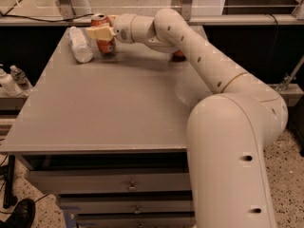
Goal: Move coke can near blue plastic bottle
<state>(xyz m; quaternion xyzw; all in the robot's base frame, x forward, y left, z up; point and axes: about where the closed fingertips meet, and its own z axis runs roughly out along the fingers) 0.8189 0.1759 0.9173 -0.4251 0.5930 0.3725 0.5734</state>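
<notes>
The coke can (105, 42), red with a silver top, stands upright at the far left of the grey table (109, 108). My gripper (101, 32) is shut on its upper part, with the cream fingers (99, 33) clamped around it. The blue plastic bottle (80, 44), clear and ribbed, lies on its side just left of the can, a small gap apart. I cannot tell whether the can rests on the table or hangs just above it. My arm reaches in from the right across the table's back.
An orange-red apple (178, 55) peeks out from behind my arm at the table's back. Small bottles (7, 82) stand on a low shelf left of the table. Drawers (130, 186) sit under the table's front edge.
</notes>
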